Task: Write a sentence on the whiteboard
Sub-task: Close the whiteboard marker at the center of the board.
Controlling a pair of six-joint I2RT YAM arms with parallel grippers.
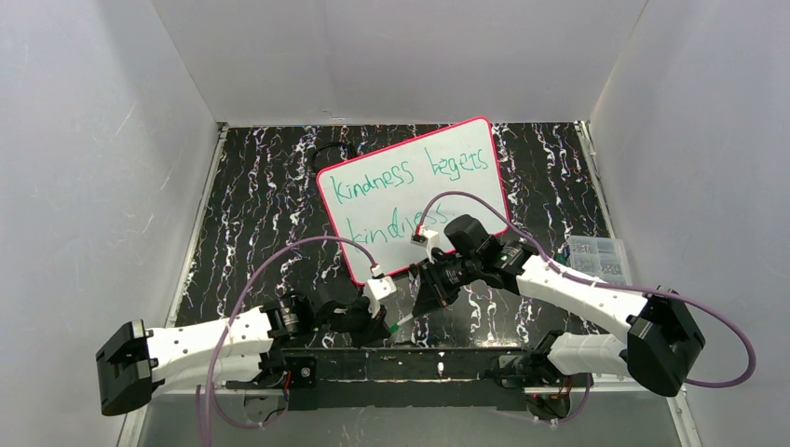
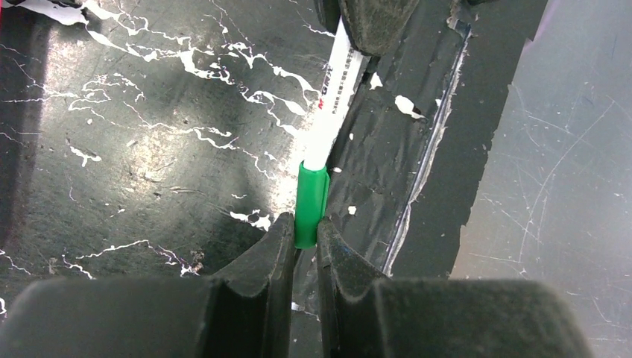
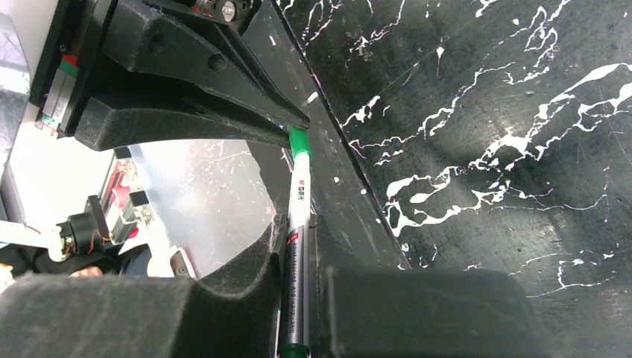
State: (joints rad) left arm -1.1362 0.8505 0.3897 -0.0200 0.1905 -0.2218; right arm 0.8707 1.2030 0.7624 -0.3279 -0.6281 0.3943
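- The left gripper (image 2: 305,227) is clamped on a small green plastic cap (image 2: 311,195), and the right gripper (image 3: 298,250) on the slim white marker barrel (image 3: 298,205)
- This looks like capping: push straight along the barrel and keep both ends in line
- The green handwritten sentence (image 1: 410,174) is on the glossy pink-rimmed whiteboard (image 1: 410,203), on the surface (image 1: 261,205) beyond both arms

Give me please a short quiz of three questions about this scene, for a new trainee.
1. True or false: the whiteboard is blank.
2. What does the left end effector pinch? A) the green cap of the marker B) the whiteboard's rim C) nothing
3. Fill in: the right end effector is shut on the marker's white ____.

Key:
1. False: a green sentence is on it.
2. A
3. barrel
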